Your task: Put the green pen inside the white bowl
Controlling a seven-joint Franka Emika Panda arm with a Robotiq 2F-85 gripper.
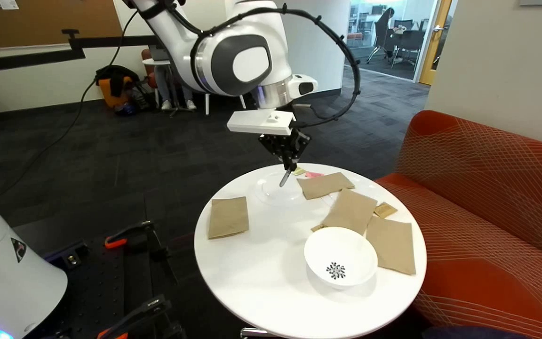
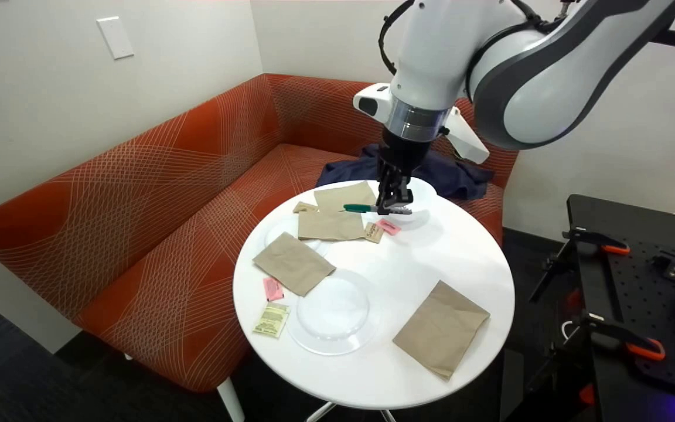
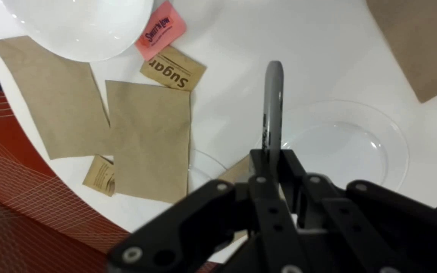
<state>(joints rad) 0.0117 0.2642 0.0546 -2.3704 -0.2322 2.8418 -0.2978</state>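
Green pen (image 2: 362, 208) in gripper (image 3: 273, 156)

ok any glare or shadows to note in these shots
In an exterior view, a soft shadow lies on the table beside the white bowl; in the wrist view, small bright glints dot the clear plate and that bowl.

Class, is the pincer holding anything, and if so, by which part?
The green pen, held near its middle by the pincer; its green end and grey end stick out on opposite sides.
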